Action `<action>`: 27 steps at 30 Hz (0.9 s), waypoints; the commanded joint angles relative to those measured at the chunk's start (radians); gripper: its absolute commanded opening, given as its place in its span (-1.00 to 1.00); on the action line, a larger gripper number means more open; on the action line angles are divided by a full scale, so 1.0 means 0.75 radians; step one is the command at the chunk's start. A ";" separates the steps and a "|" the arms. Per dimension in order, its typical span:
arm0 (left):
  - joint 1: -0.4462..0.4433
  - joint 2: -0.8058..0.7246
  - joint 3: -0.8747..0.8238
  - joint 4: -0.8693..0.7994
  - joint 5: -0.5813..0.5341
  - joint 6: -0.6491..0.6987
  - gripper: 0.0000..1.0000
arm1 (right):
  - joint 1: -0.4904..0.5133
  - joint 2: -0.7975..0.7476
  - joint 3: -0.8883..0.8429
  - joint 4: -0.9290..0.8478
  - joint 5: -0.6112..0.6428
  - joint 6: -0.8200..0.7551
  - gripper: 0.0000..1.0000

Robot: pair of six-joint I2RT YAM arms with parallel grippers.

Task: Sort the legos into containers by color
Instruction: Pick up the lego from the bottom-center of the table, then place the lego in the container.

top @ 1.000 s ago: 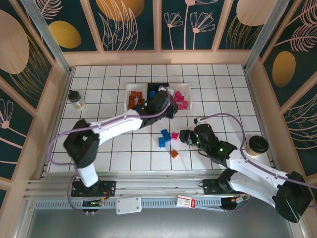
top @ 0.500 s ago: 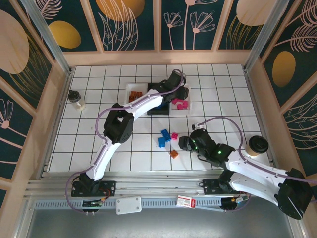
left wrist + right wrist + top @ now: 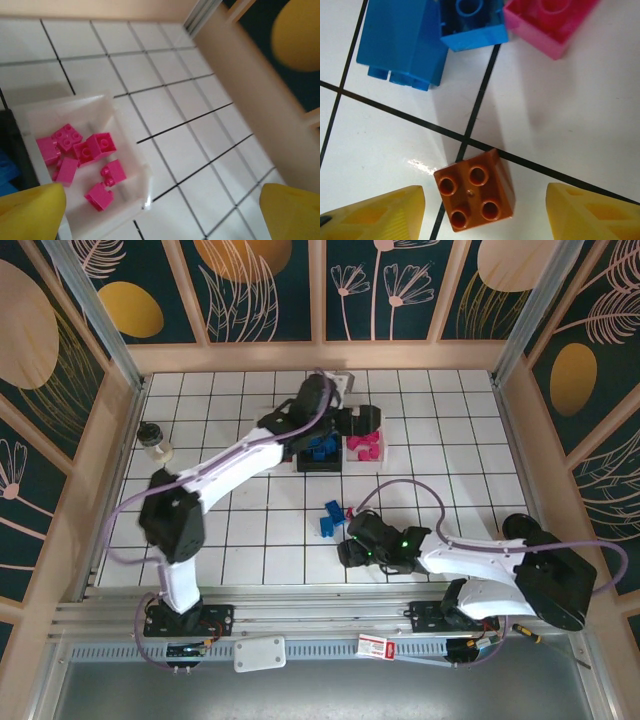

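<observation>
The left arm reached to the far edge of the table (image 3: 450, 440), around its middle, where the left gripper (image 3: 358, 422) hung over the trays. In its wrist view the left gripper (image 3: 160, 215) had its yellow fingers (image 3: 30, 212) spread wide apart with nothing between them. Below them sat the white tray (image 3: 131, 150) holding a loose heap of magenta bricks (image 3: 82, 155), none of them stacked. From above, this white tray (image 3: 384, 436) stood just beside the black tray (image 3: 322, 466), on its right, and the black tray held blue bricks (image 3: 320, 447).

Toward the near edge, a little right of the middle, the right gripper (image 3: 348, 550) was low over the tiles. Its wrist view showed the right gripper (image 3: 483, 202) with fingers (image 3: 380, 215) parted on either side of one orange-brown brick (image 3: 473, 196). That brick lay studs up on a black grout line and touched neither finger. Beyond it lay two loose blue bricks (image 3: 402, 45), touching each other, and a loose pink brick (image 3: 547, 22) just beside them, lying open side up. From above, the loose blue bricks (image 3: 330, 516) lay just beyond the right gripper.

A small clear jar (image 3: 155, 440) stood near the left edge.
</observation>
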 commanded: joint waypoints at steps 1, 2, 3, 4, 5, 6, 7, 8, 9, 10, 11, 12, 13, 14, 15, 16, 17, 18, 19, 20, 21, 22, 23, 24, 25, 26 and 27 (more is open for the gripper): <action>0.002 -0.189 -0.215 0.122 -0.027 -0.033 0.97 | 0.021 0.062 0.064 -0.010 0.068 -0.035 0.27; 0.001 -0.247 -0.281 0.124 -0.053 -0.033 0.97 | 0.025 0.077 0.074 -0.017 0.069 -0.042 0.24; 0.001 -0.308 -0.357 0.122 -0.094 -0.035 0.97 | 0.028 0.091 0.082 -0.025 0.072 -0.047 0.20; 0.001 -0.356 -0.411 0.120 -0.126 -0.037 0.97 | 0.033 0.102 0.089 -0.031 0.071 -0.053 0.16; 0.002 -0.415 -0.482 0.116 -0.177 -0.034 0.97 | 0.034 0.114 0.096 -0.037 0.071 -0.059 0.10; 0.001 -0.464 -0.536 0.111 -0.225 -0.037 0.97 | 0.039 0.125 0.102 -0.046 0.068 -0.066 0.06; 0.001 -0.521 -0.607 0.106 -0.283 -0.041 0.97 | 0.042 0.138 0.107 -0.049 0.062 -0.072 0.02; 0.001 -0.576 -0.675 0.101 -0.333 -0.045 0.97 | 0.047 0.153 0.112 -0.049 0.052 -0.078 -0.02; 0.001 -0.617 -0.727 0.091 -0.369 -0.051 0.97 | 0.049 0.167 0.115 -0.048 0.045 -0.081 -0.05; 0.001 -0.664 -0.779 0.075 -0.414 -0.055 0.97 | 0.052 0.183 0.117 -0.044 0.038 -0.086 -0.07; 0.001 -0.703 -0.807 0.054 -0.453 -0.055 0.97 | 0.054 0.198 0.119 -0.039 0.035 -0.090 -0.12; 0.002 -0.728 -0.870 0.036 -0.483 -0.057 0.97 | 0.053 0.210 0.121 -0.030 0.031 -0.093 -0.16; 0.001 -0.759 -0.905 0.012 -0.519 -0.061 0.97 | 0.056 0.222 0.123 -0.021 0.027 -0.098 -0.24; 0.002 -0.782 -0.939 -0.007 -0.550 -0.062 0.97 | 0.057 0.226 0.130 -0.013 0.024 -0.102 -0.32; 0.001 -0.800 -0.968 -0.024 -0.576 -0.068 0.97 | 0.055 0.224 0.137 -0.005 0.024 -0.108 -0.38; 0.002 -0.818 -0.997 -0.052 -0.620 -0.077 0.97 | 0.055 0.216 0.149 0.003 0.019 -0.121 -0.45; 0.001 -0.837 -1.025 -0.075 -0.660 -0.088 0.97 | 0.053 0.204 0.165 0.008 0.019 -0.138 -0.50; 0.001 -0.853 -1.047 -0.097 -0.691 -0.098 0.97 | 0.052 0.191 0.187 0.012 0.018 -0.153 -0.53; 0.003 -0.872 -1.071 -0.118 -0.721 -0.117 0.97 | 0.046 0.176 0.211 0.019 0.014 -0.173 -0.56; 0.007 -0.894 -1.098 -0.129 -0.735 -0.132 0.98 | 0.030 0.166 0.243 0.035 0.008 -0.195 -0.58; 0.016 -0.911 -1.123 -0.132 -0.732 -0.149 0.97 | 0.012 0.163 0.270 0.055 -0.010 -0.213 -0.58; 0.033 -0.934 -1.152 -0.132 -0.726 -0.175 0.97 | -0.022 0.166 0.306 0.091 -0.035 -0.240 -0.59; 0.054 -0.958 -1.186 -0.129 -0.717 -0.202 0.98 | -0.060 0.179 0.342 0.135 -0.064 -0.266 -0.59; 0.072 -0.981 -1.217 -0.120 -0.706 -0.221 0.97 | -0.092 0.199 0.379 0.170 -0.086 -0.291 -0.60; 0.097 -1.010 -1.251 -0.111 -0.690 -0.242 0.98 | -0.126 0.236 0.439 0.211 -0.114 -0.323 -0.60; 0.120 -1.037 -1.287 -0.095 -0.659 -0.253 0.98 | -0.155 0.286 0.507 0.246 -0.129 -0.358 -0.61; 0.141 -1.060 -1.311 -0.084 -0.634 -0.262 0.97 | -0.178 0.342 0.574 0.266 -0.133 -0.383 -0.61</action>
